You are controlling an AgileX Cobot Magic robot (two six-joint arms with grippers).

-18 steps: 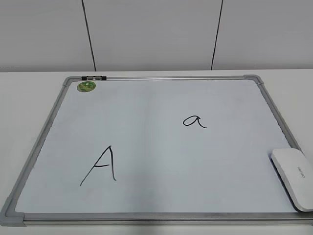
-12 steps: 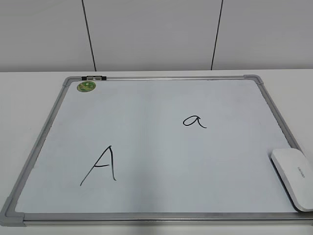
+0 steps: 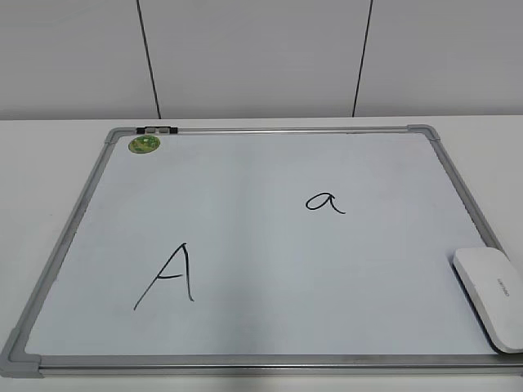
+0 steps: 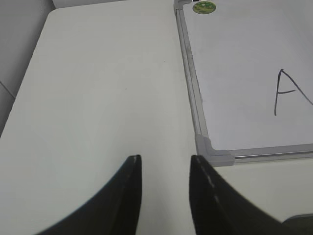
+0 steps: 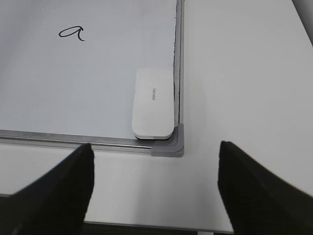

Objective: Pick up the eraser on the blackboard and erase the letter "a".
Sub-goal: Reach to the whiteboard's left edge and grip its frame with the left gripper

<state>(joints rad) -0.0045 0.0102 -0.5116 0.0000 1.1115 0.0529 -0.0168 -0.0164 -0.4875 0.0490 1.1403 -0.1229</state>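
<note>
Still untouched, eraser (image 5: 154, 103) beside blackboard (image 5: 178, 73) corner.

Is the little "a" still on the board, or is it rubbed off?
Still on. The letter "a" shows whole and black on the blackboard, and the eraser lies untouched in the board's corner.

White table (image 3: 49, 147) fills the foreground, plain matte top, evenly lit w/ soft shadows. Behind it a pale grey wall (image 3: 253, 57) split by 2 thin dark vertical seams, poss. panel joints; can't tell.
</note>
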